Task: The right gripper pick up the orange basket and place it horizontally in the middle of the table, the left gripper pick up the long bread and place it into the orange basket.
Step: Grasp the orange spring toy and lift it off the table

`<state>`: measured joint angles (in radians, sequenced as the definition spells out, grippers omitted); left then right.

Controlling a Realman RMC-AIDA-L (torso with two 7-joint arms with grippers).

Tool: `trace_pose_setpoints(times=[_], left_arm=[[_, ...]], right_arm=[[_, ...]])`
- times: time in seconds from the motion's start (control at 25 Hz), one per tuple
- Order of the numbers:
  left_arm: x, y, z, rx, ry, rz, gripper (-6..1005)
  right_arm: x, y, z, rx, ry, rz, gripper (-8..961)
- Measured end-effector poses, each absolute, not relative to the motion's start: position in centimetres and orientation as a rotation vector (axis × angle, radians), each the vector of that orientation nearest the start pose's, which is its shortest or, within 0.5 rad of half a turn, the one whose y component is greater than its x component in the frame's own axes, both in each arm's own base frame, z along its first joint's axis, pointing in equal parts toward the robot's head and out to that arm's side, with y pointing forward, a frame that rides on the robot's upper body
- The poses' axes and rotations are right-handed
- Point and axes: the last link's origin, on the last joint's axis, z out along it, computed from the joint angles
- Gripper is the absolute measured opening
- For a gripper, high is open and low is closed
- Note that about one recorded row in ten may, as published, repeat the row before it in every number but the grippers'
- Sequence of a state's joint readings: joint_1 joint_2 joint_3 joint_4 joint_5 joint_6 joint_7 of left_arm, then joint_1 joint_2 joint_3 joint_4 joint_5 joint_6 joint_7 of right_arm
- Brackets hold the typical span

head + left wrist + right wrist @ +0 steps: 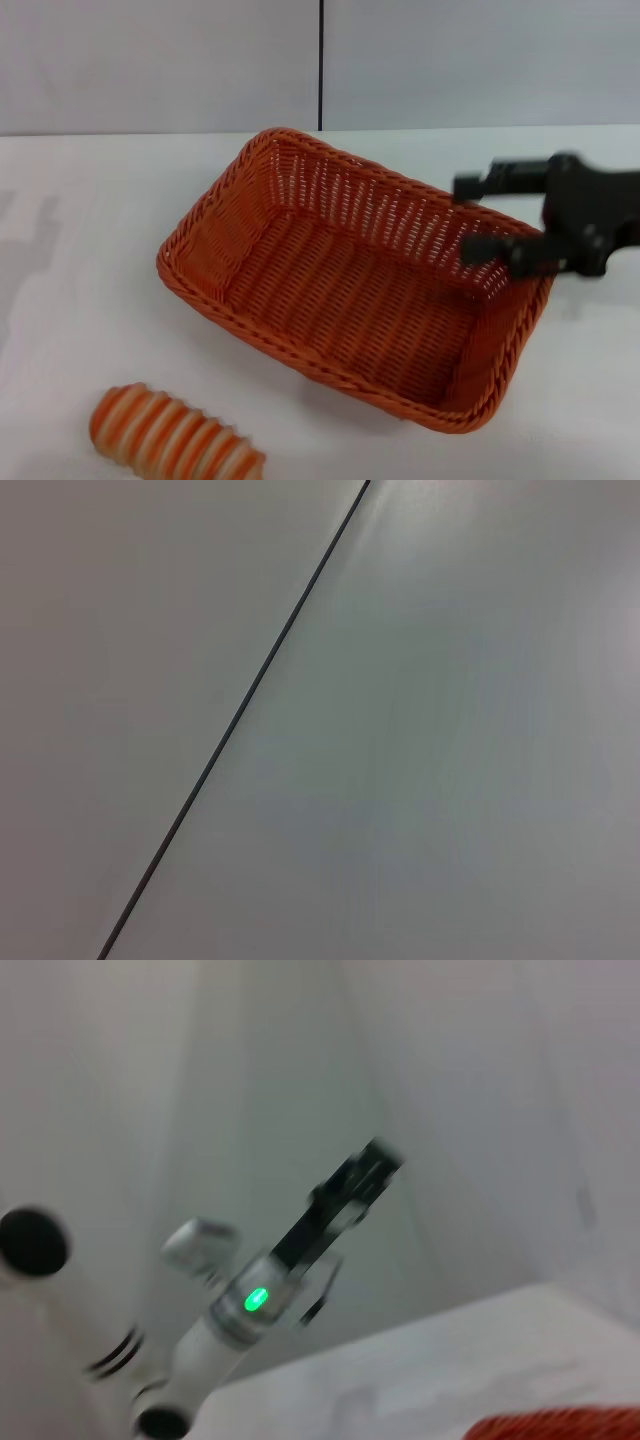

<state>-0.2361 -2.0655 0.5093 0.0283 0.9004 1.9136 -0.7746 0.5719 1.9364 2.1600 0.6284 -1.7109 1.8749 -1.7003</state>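
Note:
The orange basket [350, 290] lies on the white table [80, 250], near its middle and turned at a slant. My right gripper [465, 218] reaches in from the right at the basket's far right corner. It is open, with both fingers in the air above the basket. The long bread [175, 440], striped orange and cream, rests on the table in front of the basket's left end, apart from it. My left gripper [360, 1175] shows only in the right wrist view, raised on its white arm away from the table. A strip of the basket [560, 1425] shows there too.
A light grey wall with a dark vertical seam [321, 65] stands behind the table. The left wrist view holds only this wall and its seam [240, 710]. Bare tabletop lies left of the basket and along the right front.

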Motion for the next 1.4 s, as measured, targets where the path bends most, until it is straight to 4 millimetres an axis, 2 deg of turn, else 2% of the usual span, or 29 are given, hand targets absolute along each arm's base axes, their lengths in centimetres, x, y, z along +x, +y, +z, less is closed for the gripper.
trace_pose_setpoints(times=[0.24, 0.36, 0.44, 0.48, 0.52, 0.56, 0.68, 0.72, 0.76, 0.88, 0.92, 0.96, 1.0, 1.04, 1.08, 1.12, 1.16, 1.2, 1.24, 1.32, 1.4], left_arm=[[-33.6, 22.0, 6.6, -1.330, -0.480, -1.415, 587], [-33.7, 21.9, 6.6, -1.329, -0.481, -1.412, 586], [-33.7, 21.9, 6.6, -1.344, -0.477, -1.411, 586], [-33.6, 21.9, 6.6, -1.347, -0.476, -1.411, 586], [-33.6, 22.0, 6.6, -1.357, -0.472, -1.412, 586], [-33.6, 22.0, 6.6, -1.357, -0.472, -1.412, 586], [-33.2, 22.4, 6.7, -1.398, -0.447, -1.416, 586], [-33.0, 22.5, 6.7, -1.413, -0.441, -1.418, 586], [-33.0, 22.5, 6.7, -1.413, -0.441, -1.418, 586], [-32.3, 23.3, 6.8, -1.510, -0.416, -1.437, 586], [-32.0, 23.7, 6.9, -1.538, -0.418, -1.452, 586], [-32.0, 23.7, 6.9, -1.538, -0.418, -1.452, 586], [-32.0, 23.7, 6.9, -1.538, -0.418, -1.452, 586], [-32.0, 23.7, 6.9, -1.538, -0.418, -1.452, 585], [-31.2, 25.3, 7.9, -1.671, -0.452, -1.511, 585], [-30.5, 26.4, 8.8, -1.770, -0.465, -1.537, 585], [-30.5, 26.4, 8.8, -1.770, -0.465, -1.537, 585], [-30.0, 26.9, 9.5, -1.824, -0.473, -1.553, 585], [-29.8, 27.3, 9.9, -1.862, -0.480, -1.562, 585], [-29.4, 27.8, 10.7, -1.937, -0.500, -1.565, 585], [-29.1, 28.3, 11.4, -2.006, -0.524, -1.553, 585]], right_arm=[[21.7, 30.6, 2.3, -3.170, 0.415, 0.877, 685], [22.4, 30.6, 2.9, -3.081, 0.435, 0.925, 685], [24.1, 30.9, 5.2, -2.855, 0.417, 1.021, 684], [24.1, 30.9, 5.2, -2.855, 0.417, 1.021, 684], [25.8, 30.6, 7.0, -2.664, 0.387, 1.071, 683], [25.8, 30.6, 7.0, -2.664, 0.387, 1.071, 682], [28.7, 29.6, 9.1, -2.354, 0.361, 1.093, 681], [30.9, 28.5, 10.0, -2.146, 0.382, 1.085, 681], [30.9, 28.5, 10.0, -2.146, 0.382, 1.085, 681], [34.0, 26.6, 10.6, -1.890, 0.451, 1.061, 682], [35.6, 25.4, 10.4, -1.772, 0.509, 1.049, 682], [35.6, 25.4, 10.4, -1.772, 0.509, 1.049, 682], [37.1, 24.1, 10.3, -1.674, 0.558, 1.039, 682], [37.7, 23.6, 10.3, -1.635, 0.578, 1.037, 682], [37.7, 23.6, 10.3, -1.635, 0.578, 1.037, 682], [38.8, 22.4, 10.5, -1.543, 0.610, 1.026, 682], [38.8, 22.4, 10.5, -1.543, 0.610, 1.026, 682], [39.8, 21.1, 11.0, -1.450, 0.624, 1.012, 682], [39.8, 21.1, 11.0, -1.450, 0.624, 1.012, 682], [41.0, 19.2, 11.5, -1.316, 0.650, 1.001, 681], [41.4, 18.8, 11.6, -1.279, 0.662, 1.001, 681]])
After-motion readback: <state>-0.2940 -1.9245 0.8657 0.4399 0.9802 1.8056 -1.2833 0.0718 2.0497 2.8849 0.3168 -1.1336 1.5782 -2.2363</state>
